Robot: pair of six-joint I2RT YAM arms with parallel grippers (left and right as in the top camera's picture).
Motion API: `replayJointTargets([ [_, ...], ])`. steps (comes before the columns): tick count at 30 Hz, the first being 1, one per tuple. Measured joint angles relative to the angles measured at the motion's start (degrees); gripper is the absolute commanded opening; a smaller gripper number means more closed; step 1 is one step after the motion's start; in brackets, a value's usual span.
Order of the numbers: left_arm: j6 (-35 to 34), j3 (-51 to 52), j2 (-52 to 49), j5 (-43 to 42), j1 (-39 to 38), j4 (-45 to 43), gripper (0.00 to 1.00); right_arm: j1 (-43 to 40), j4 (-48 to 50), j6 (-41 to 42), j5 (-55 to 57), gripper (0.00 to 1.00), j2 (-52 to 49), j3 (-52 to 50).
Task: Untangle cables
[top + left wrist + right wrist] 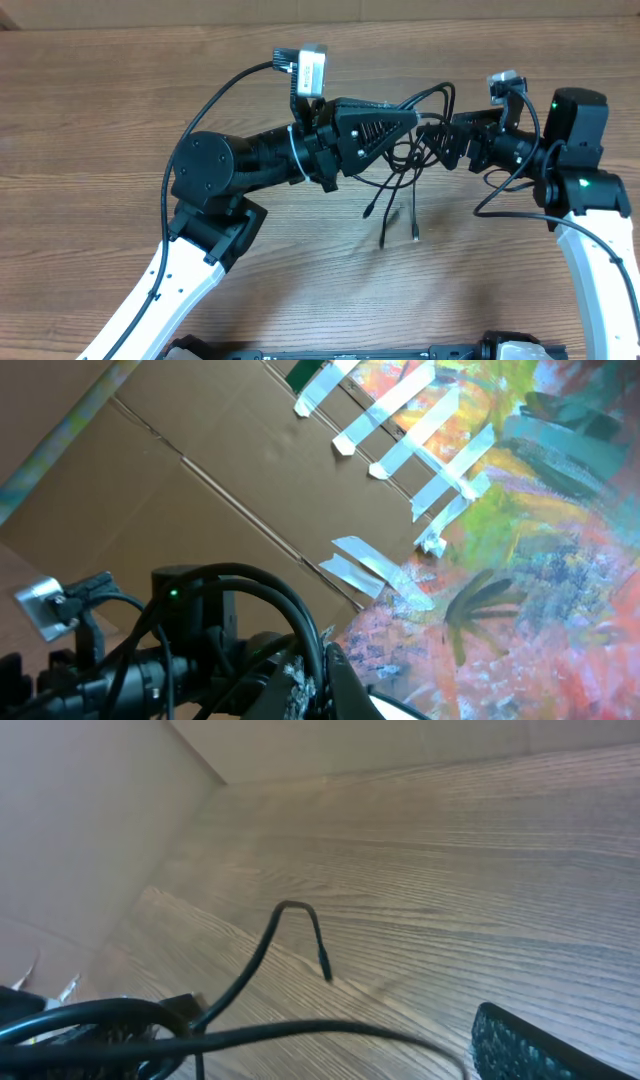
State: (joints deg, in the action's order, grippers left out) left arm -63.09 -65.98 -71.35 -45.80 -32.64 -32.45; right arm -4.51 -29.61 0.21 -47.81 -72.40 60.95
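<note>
A bundle of thin black cables [402,168] hangs in the air between my two grippers over the wooden table [120,100]. Three plug ends dangle near the table, the lowest [383,243] beside another [416,236]. My left gripper [415,120] is shut on the cables; in the left wrist view its fingers [328,652] pinch a looping cable [290,605]. My right gripper [443,140] faces it from the right, close to the bundle. In the right wrist view its fingers [335,1025] stand wide apart, with a cable [300,1035] running across between them and a free end [325,970] curling above the table.
Each arm's own thicker black cable loops by its wrist camera [308,70]. A cardboard wall with tape strips [400,430] and a painted sheet [540,560] show behind in the left wrist view. A wall meets the table's far edge [230,785].
</note>
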Motion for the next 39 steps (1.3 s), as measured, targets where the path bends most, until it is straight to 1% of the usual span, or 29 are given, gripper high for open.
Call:
replayJointTargets([
  [6,0.00,0.00,0.00,0.13,-3.19,-0.15,0.04,0.00,2.38,5.14,2.78,1.00,-2.27,0.00],
  [11,0.02,0.00,-0.02,0.20,-4.50,-0.90,0.04,0.00,2.97,7.65,5.42,1.00,-5.18,0.00],
  [18,0.00,0.00,-0.02,0.11,-4.50,-10.03,0.04,0.00,-0.07,8.79,9.66,1.00,-11.67,0.00],
  [21,0.00,0.00,-0.02,0.00,-4.39,-11.06,0.04,0.00,-2.08,8.63,12.09,1.00,-14.16,0.00],
  [28,-1.97,0.00,0.00,-0.66,-1.16,-14.82,0.04,-0.02,-6.49,6.62,17.75,1.00,-14.56,-0.02],
  [33,-3.02,0.00,0.00,-1.79,2.01,-14.91,0.04,0.00,-10.75,3.96,20.26,1.00,-14.56,-0.02],
  [35,-3.02,0.00,0.00,-1.99,2.80,-14.05,0.04,0.00,-12.87,2.08,19.80,1.00,-14.56,-0.02],
  [37,-2.73,-0.02,0.09,-2.21,4.13,-11.19,0.04,-0.02,-16.20,-1.11,17.94,1.00,-14.56,-0.02],
  [39,-1.49,-0.11,0.28,-2.19,5.25,-6.12,0.04,-0.02,-19.30,-4.83,14.86,1.00,-14.56,-0.02],
])
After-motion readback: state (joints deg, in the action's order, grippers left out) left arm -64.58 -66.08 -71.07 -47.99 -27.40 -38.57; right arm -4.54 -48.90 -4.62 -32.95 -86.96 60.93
